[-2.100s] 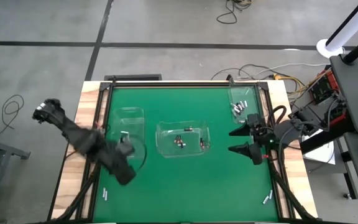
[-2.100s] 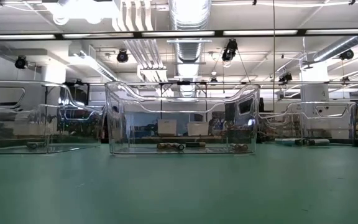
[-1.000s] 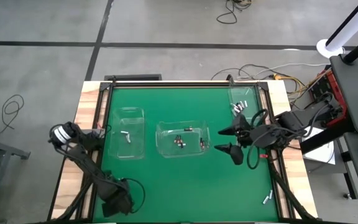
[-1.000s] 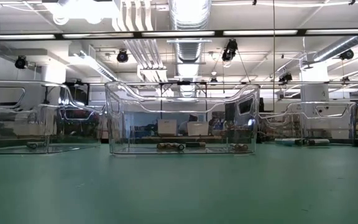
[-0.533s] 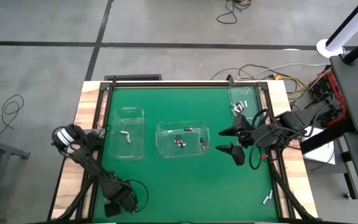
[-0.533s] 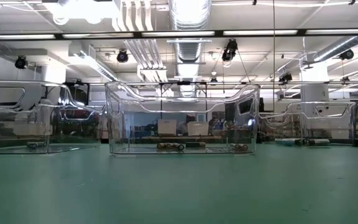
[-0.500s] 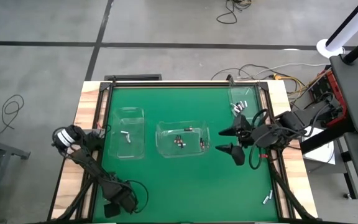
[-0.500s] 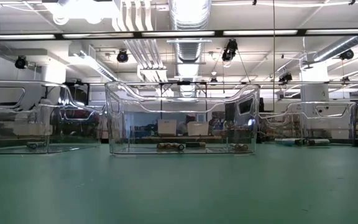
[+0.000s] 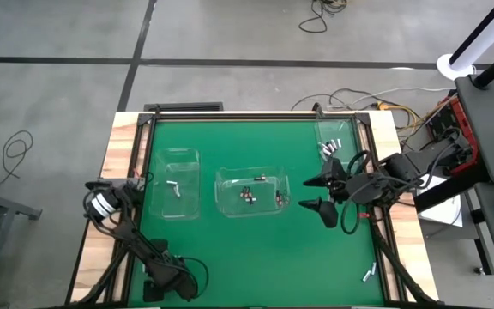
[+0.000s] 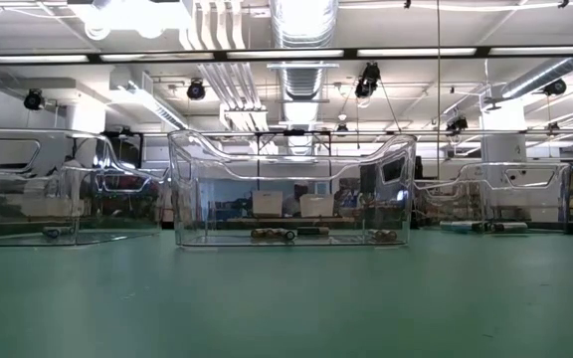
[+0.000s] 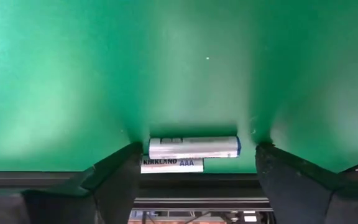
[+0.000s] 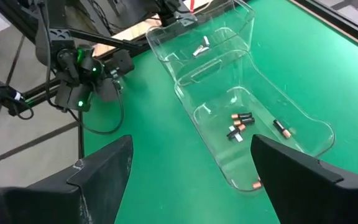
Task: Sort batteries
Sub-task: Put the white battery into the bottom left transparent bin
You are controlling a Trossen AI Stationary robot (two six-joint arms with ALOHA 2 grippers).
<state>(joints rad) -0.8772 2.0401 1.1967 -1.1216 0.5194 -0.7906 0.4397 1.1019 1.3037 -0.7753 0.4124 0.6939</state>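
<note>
1. The left gripper [image 9: 163,287] is down at the mat's [image 9: 247,249] seven o'clock corner, right by the near edge. In its wrist view the fingers [image 11: 120,177] are spread wide and touch the mat on either side of an AAA cell [image 11: 194,147], gripping nothing.
2. That cell lies flat and crosswise between the fingertips, clear of both.
3. The right gripper [image 9: 320,194] hangs over the mat at about three o'clock, just beside the middle bin [image 9: 252,190], with its jaws spread and empty.
4. The middle bin sits at the mat's centre with several small dark batteries [image 9: 249,195] on its floor; the right wrist view shows copper-ended cells [image 12: 241,119] there.
5. The left bin [image 9: 175,182], at nine o'clock, holds two pale cells [image 9: 174,185].
6. The right bin [image 9: 334,142], at two o'clock, holds a small cluster of silvery cells [image 9: 328,148].
7. Two loose cells [image 9: 368,275] lie on the mat at five o'clock, near the right rail.
8. From table height the three clear bins stand in a row, the middle one [image 10: 291,189] nearest, and no arm shows in that view.
</note>
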